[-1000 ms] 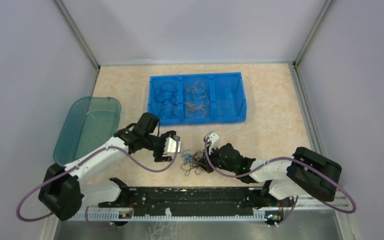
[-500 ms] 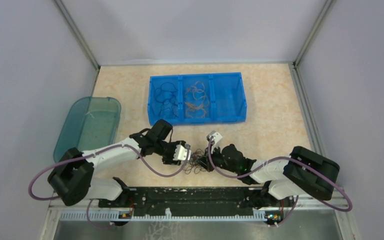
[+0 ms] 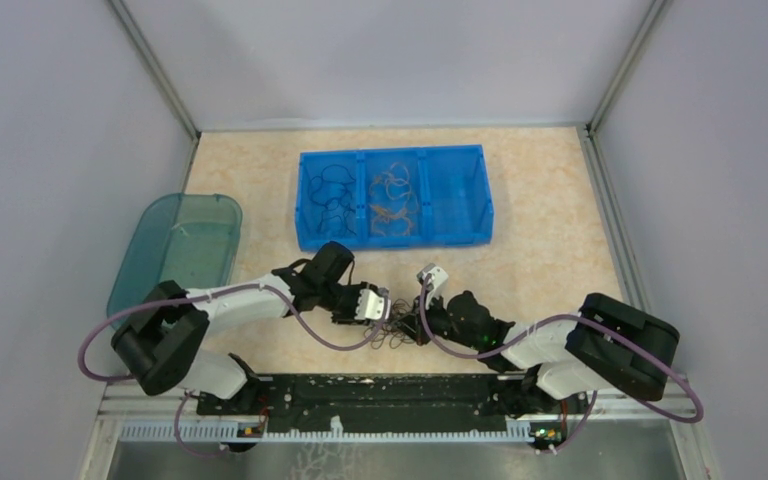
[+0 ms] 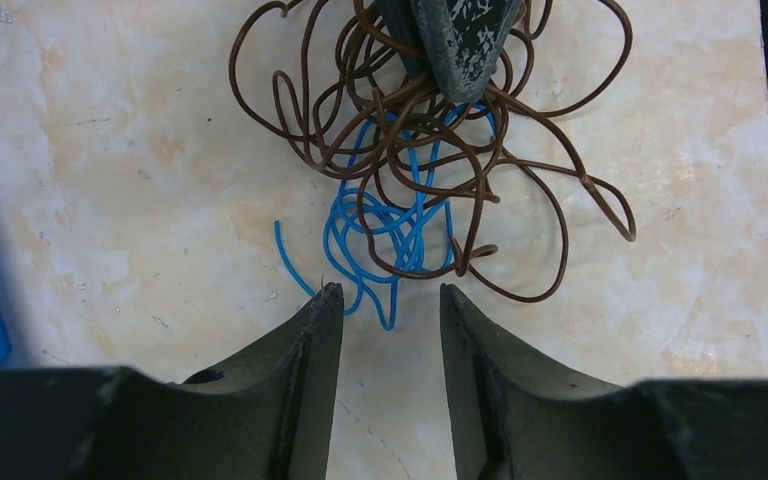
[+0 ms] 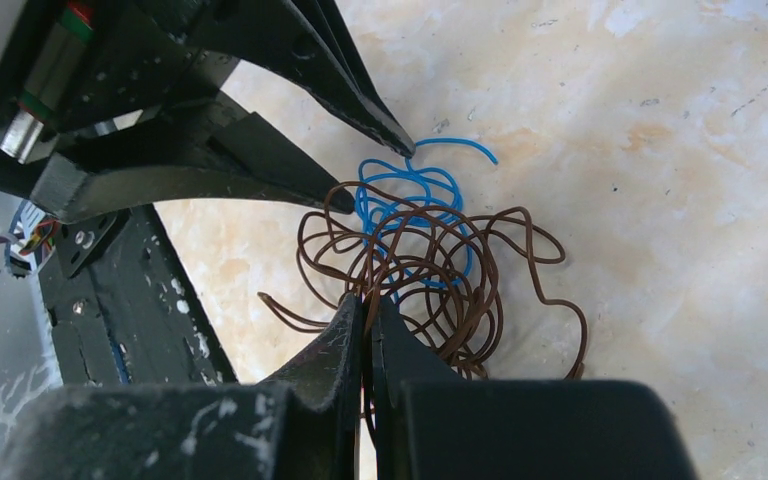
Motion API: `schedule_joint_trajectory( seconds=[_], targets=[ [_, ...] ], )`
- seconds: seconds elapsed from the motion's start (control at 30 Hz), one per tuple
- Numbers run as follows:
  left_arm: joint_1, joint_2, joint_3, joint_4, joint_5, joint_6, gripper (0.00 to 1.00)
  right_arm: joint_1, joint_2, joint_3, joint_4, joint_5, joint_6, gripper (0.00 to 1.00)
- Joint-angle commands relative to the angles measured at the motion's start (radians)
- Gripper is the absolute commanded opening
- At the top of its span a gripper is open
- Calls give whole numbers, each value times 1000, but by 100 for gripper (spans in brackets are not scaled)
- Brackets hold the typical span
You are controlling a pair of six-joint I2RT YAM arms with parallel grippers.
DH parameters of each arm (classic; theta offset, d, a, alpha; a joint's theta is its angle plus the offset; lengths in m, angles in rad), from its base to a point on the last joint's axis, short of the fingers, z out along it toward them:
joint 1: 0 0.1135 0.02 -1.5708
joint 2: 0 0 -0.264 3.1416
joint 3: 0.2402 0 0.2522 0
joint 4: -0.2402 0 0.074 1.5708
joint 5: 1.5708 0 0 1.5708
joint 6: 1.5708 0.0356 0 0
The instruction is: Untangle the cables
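A small tangle of cables [image 3: 392, 328] lies on the table near the front edge: dark brown wires [image 4: 430, 130] wound over a curly blue wire [image 4: 380, 230]. My left gripper [image 4: 390, 292] is open, its fingertips at the blue wire's loops, some blue wire between them. My right gripper [image 5: 367, 300] is shut on brown wires [image 5: 430, 290] at the tangle's edge. In the top view the left gripper [image 3: 380, 310] and right gripper [image 3: 412, 325] meet at the tangle from either side.
A blue three-compartment bin [image 3: 480, 190] stands behind, with black wires [image 3: 328, 198] in its left section and orange-brown wires [image 3: 393, 198] in the middle. A teal tub [image 3: 150, 250] sits at the left. The black base rail [image 3: 380, 395] runs along the front.
My left arm has swung right and down until its open gripper reached the tangle. My right gripper has stayed on the tangle, barely moving.
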Motion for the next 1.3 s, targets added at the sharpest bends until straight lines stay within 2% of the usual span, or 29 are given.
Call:
schedule_joint_trajectory(
  seconds=[0.0,0.07,0.13,0.23,0.33,0.43,0.6,0.77,1.0,1.03,1.1,1.27],
  targets=[
    [-11,16,7,34,3,-12,45,-8,-3,-8,78,-6,13,0],
    [-12,17,9,28,-2,-10,34,-8,-7,-8,78,-3,18,0],
    [-12,8,13,22,-35,-8,20,-10,-12,-8,75,-1,19,0],
    [-10,-19,39,-21,-155,-17,1,-12,-22,-8,60,2,20,0],
    [2,-55,75,-88,-291,-17,0,-17,-39,-12,38,8,22,0],
    [43,-129,113,-164,-366,9,0,-23,-72,-14,-1,34,27,0],
    [119,-308,184,-230,-408,33,0,-25,-122,4,-112,79,25,0],
    [129,-451,270,-229,-467,100,0,-25,-133,28,-201,105,18,0],
    [129,-539,431,-154,-459,125,0,-25,-182,55,-330,153,13,4],
    [129,-541,464,-147,-449,125,0,-25,-200,59,-343,156,9,6],
    [128,-544,518,-157,-409,124,0,-25,-241,60,-347,150,2,17],
    [129,-521,608,-199,-341,53,0,-25,-375,80,-374,156,-11,25]
  ],
)
